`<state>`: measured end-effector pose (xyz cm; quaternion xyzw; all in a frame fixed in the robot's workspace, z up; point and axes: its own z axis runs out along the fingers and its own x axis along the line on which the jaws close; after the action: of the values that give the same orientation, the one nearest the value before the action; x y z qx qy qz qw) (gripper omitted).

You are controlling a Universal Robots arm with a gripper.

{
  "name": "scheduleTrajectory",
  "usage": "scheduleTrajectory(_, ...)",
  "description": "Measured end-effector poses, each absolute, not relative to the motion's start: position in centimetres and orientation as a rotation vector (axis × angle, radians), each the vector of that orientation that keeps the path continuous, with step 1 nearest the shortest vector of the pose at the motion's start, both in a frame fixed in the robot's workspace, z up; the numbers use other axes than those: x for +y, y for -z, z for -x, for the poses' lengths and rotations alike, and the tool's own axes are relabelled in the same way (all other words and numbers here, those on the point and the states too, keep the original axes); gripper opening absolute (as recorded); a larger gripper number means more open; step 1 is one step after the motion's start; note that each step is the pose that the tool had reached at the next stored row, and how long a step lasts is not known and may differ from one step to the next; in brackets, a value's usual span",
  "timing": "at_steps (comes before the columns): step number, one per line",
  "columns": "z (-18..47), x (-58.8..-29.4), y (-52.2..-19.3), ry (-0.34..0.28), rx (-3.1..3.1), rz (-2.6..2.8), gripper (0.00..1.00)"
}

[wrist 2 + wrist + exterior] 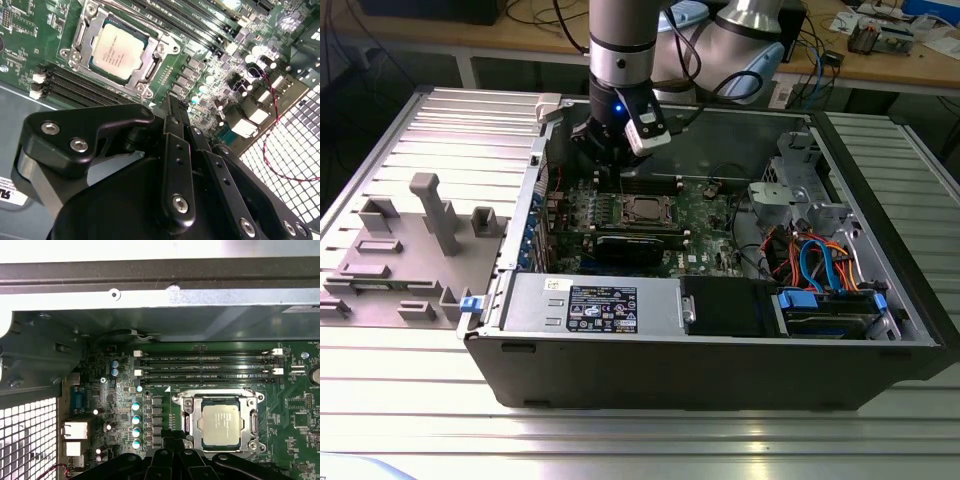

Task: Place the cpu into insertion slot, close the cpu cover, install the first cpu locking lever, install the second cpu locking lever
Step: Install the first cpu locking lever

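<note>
The cpu (646, 210) lies flat in its socket on the green motherboard, silver top facing up; both wrist views show it too (119, 50) (222, 419). The cpu cover (193, 405) lies down around it as a metal frame (153, 64), with the chip showing through the window. Thin levers run along the frame's sides; whether they are latched I cannot tell. My gripper (608, 172) hangs just above the board beside the socket, on the exterior view's left of it. Its black fingers (176, 130) are pressed together, shut on nothing (172, 437).
Black memory slots (205, 367) run alongside the socket. A black expansion card (638, 245) lies in front of it. The case walls (720, 330) ring the board, with a drive bay and orange and blue cables (820, 265) at the exterior view's right. Grey fixtures (435, 215) stand outside the case.
</note>
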<state>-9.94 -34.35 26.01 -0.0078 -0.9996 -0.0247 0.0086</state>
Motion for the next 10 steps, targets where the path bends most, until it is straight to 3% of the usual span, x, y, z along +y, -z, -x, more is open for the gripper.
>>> scheduleTrajectory(10, 10.06, -34.31, -26.41, 0.077, -3.123, 0.024, 0.11)
